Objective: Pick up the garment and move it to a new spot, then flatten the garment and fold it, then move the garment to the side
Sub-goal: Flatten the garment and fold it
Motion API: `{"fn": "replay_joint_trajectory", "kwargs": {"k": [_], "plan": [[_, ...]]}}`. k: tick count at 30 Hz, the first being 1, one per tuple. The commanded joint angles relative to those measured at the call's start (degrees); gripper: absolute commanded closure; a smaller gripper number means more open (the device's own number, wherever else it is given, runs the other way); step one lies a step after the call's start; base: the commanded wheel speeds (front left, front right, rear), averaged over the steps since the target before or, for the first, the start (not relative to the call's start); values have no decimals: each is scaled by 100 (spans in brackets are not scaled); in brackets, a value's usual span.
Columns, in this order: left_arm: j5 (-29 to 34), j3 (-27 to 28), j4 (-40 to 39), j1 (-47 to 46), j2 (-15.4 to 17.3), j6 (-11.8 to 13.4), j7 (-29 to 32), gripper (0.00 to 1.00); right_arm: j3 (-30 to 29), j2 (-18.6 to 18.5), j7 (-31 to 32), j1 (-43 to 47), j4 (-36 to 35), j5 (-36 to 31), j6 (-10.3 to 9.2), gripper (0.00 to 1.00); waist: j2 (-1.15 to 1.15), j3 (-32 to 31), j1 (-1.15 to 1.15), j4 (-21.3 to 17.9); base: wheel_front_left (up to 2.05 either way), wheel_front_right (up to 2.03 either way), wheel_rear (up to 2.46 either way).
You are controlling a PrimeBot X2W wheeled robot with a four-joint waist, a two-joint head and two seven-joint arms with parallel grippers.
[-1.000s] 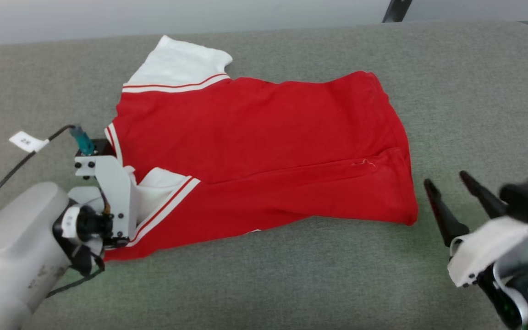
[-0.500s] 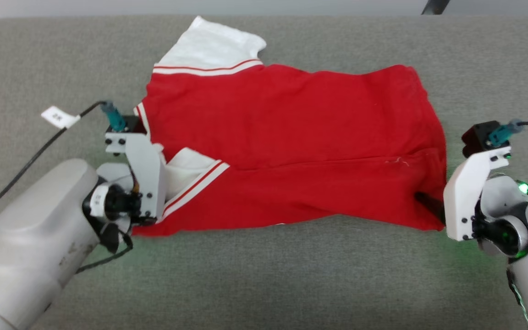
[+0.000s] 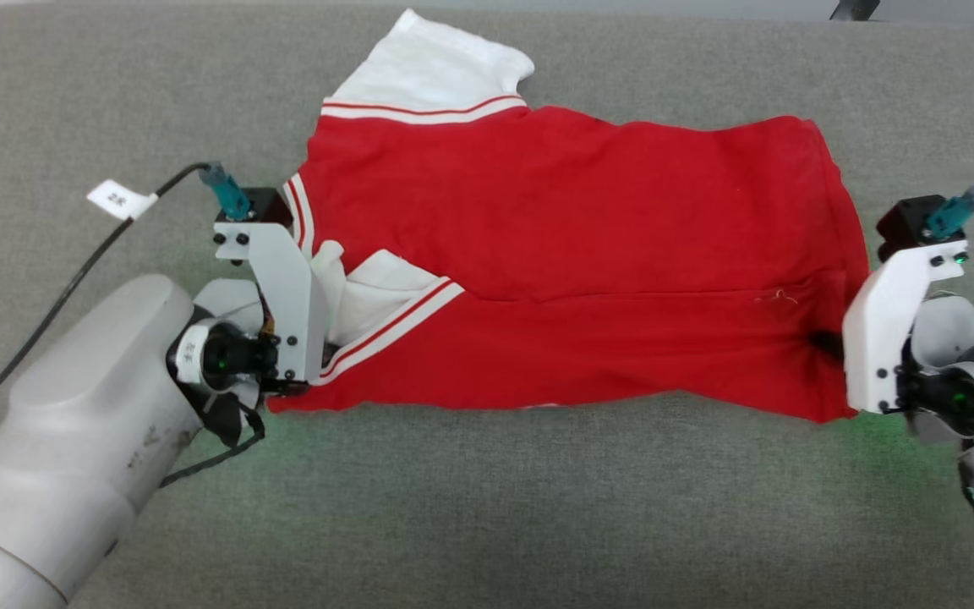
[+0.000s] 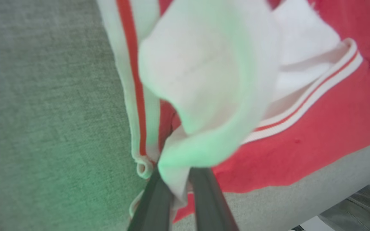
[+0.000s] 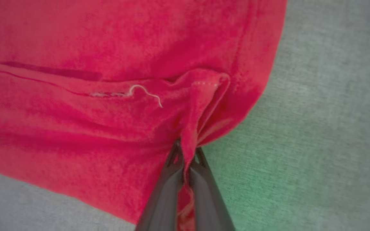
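Observation:
The garment (image 3: 571, 254), a red jersey with white sleeves and striped trim, lies spread on the grey padded surface (image 3: 487, 507). My left gripper (image 4: 176, 179) is shut on the garment's white sleeve fabric (image 4: 204, 80) at the left end. In the head view that left gripper (image 3: 318, 338) sits under its white bracket at the sleeve. My right gripper (image 5: 186, 154) is shut on a pinched fold of the red hem (image 5: 201, 96) at the right end. The right gripper (image 3: 829, 345) shows in the head view as a dark tip on the hem. No number print shows.
A black cable with a white tag (image 3: 119, 200) runs from the left wrist over the surface. A dark leg (image 3: 850, 8) stands beyond the far edge. Grey surface extends in front of and behind the garment.
My right gripper swung in from the lower right onto the garment's right hem and shut on it. The left gripper kept its grip. The head camera shifted, sliding the scene rightward.

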Motion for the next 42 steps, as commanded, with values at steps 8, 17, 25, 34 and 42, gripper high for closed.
{"fn": "replay_joint_trajectory", "kwargs": {"k": [8, 17, 25, 34, 42], "plan": [[-67, -33, 57, 115, 213, 150, 258, 100, 32, -388, 285, 210, -168, 415, -15, 100, 0, -439, 0, -10, 0, 0, 0], [-117, -91, -620, 219, 487, 458, 632, 100, 147, -744, 693, 559, -833, 747, -15, 100, 0, -784, 0, -14, 0, 0, 0], [-112, -184, -1598, 489, 861, 855, 891, 100, -52, -1017, 1060, 1179, -1748, 1000, -14, 100, 0, -860, 0, 20, 0, 0, 0], [-93, -302, -2226, 879, 1073, 1312, 933, 100, -445, -679, 1000, 1832, -2124, 727, -14, 100, 0, -589, 0, -55, 0, 0, 0], [-108, -402, -1579, 1021, 758, 1262, 812, 100, -363, -243, 572, 1613, -1487, 453, -14, 100, 0, -326, 0, -153, 0, 0, 0]]}}
